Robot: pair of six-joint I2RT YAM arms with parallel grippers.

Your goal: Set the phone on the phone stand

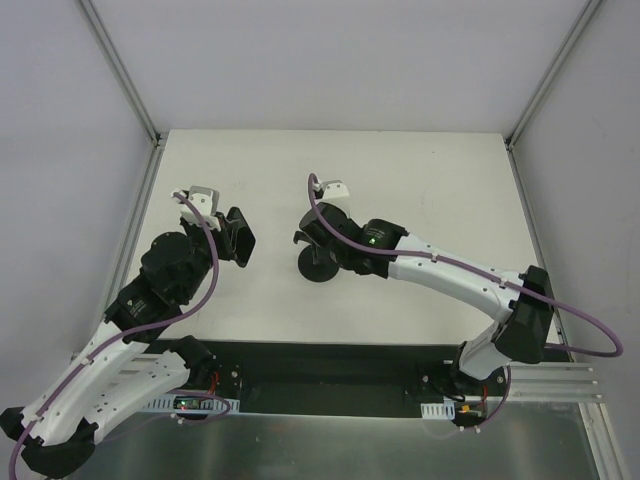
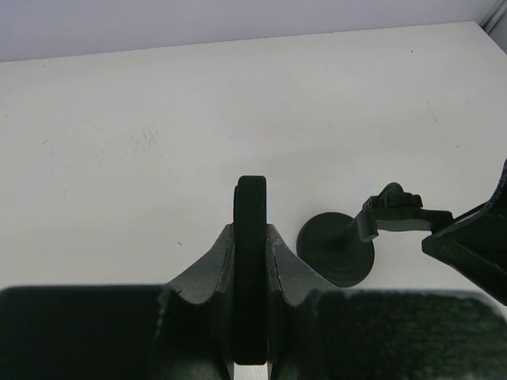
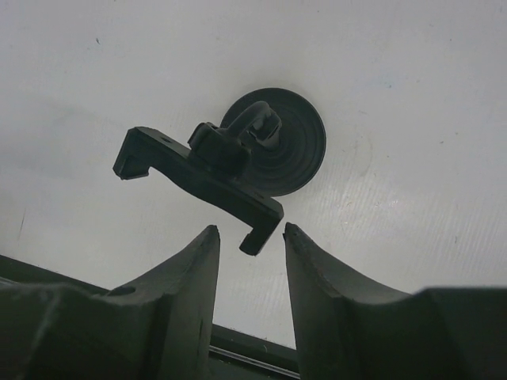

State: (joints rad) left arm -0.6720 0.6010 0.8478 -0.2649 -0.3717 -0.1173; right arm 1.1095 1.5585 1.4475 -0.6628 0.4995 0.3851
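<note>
The left gripper (image 2: 250, 237) was clamped on the phone (image 2: 251, 206), holding it edge-up above the worktop (image 1: 400, 180), left of centre and clear of the surface. The stand (image 3: 230, 154) stood about mid-worktop, just to the right of the phone. The right gripper (image 3: 247, 233) was spread open, its fingers on either side of one end prong of the cradle (image 3: 190, 174). We could not quite tell whether either finger touched the prong.

We judged the phone stiff and fairly light but glossy, so it was likely to slip in a loose pinch. Gripping across its flat faces near one end, as it was held here, left the far end free to enter the cradle. The stand looked light and top-heavy on its round base, so a sideways push could tip it. Steadying it by the cradle or post seemed wise.

The left wrist view showed the phone edge-on and squarely seated between the fingers, which the overhead view only hinted at. The right wrist view showed the cradle tilted, with its hooked ends. The overhead view alone gave the spacing between the two arms.
</note>
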